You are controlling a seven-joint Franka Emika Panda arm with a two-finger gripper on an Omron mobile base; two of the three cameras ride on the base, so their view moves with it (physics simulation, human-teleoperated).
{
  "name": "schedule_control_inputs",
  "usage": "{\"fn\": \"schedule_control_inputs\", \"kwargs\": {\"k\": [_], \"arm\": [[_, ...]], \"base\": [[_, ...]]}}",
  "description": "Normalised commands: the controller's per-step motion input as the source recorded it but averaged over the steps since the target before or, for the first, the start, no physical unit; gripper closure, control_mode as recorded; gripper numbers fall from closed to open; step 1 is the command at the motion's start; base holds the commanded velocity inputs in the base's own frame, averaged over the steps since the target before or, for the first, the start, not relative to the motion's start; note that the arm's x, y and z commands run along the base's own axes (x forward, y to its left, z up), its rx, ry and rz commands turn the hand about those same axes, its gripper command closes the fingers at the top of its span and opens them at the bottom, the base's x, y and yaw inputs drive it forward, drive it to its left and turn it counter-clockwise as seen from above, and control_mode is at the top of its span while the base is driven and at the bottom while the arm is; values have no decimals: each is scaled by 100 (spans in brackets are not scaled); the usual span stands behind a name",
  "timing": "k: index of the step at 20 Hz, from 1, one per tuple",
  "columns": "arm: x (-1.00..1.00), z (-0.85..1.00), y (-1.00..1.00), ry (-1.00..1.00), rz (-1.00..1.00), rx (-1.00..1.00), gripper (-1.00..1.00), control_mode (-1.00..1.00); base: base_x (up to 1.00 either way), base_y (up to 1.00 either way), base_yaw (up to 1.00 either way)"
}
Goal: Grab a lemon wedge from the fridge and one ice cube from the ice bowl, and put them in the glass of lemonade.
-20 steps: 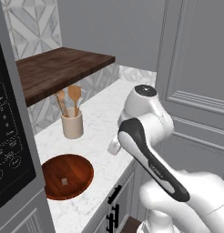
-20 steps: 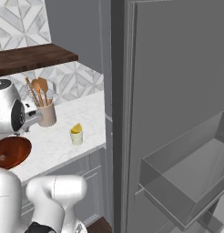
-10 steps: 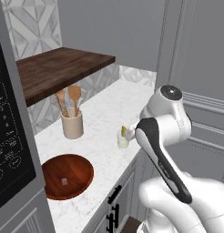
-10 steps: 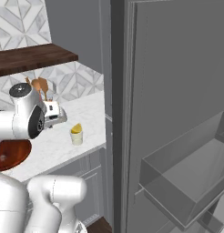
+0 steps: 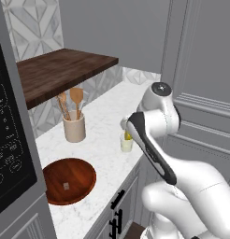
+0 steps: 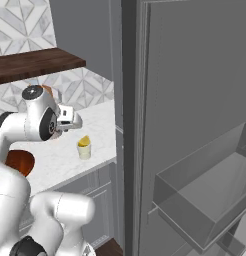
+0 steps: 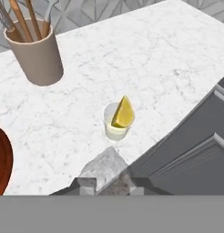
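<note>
- The dark appliance panel at the left edge of the left base view carries rows of small pale button markings, too small and blurred to read as words or numbers.
- No other surface bears a label, brand, number or sign that can be read.
</note>
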Motion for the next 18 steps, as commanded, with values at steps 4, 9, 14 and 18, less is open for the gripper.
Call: {"fn": "schedule_control_inputs", "kwargs": {"k": [4, 9, 14, 18], "arm": [[85, -13, 0, 0, -1, 1, 100, -100], [19, -52, -1, 0, 0, 3, 100, -100], [1, -28, 0, 0, 0, -1, 100, -100], [2, -27, 0, 0, 0, -1, 100, -100]], "base": [[0, 0, 0], [0, 0, 0], [0, 0, 0], [0, 0, 0]]}}
